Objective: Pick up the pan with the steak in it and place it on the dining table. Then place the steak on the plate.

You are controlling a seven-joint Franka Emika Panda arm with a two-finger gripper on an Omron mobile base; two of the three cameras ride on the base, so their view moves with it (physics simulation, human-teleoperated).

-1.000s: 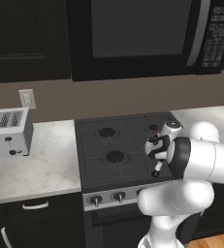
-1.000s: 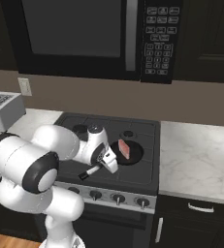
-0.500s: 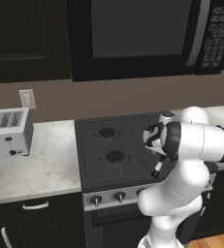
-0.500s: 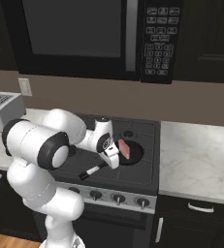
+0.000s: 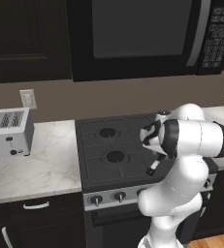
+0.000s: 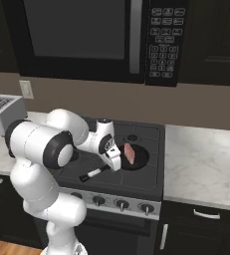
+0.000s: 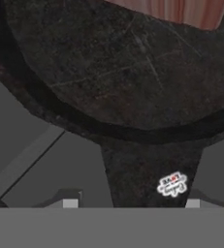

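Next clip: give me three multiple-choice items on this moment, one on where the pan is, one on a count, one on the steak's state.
1. Where does the pan sit?
A. on the stove's right front burner
B. on the marble counter beside the toaster
C. inside the microwave

2. How many control knobs show along the stove front?
A. two
B. four
C. six

3. What is the state of the steak?
A. lying in the pan
B. lifted clear in the gripper
C. lying on the floor

Answers:
1 A: the right base view shows the pan on the stove top, at its right front.
2 B: four knobs line the front panel in the right base view.
3 A: the pink slab rests on the pan's dark floor, and the gripper straddles the handle's base.
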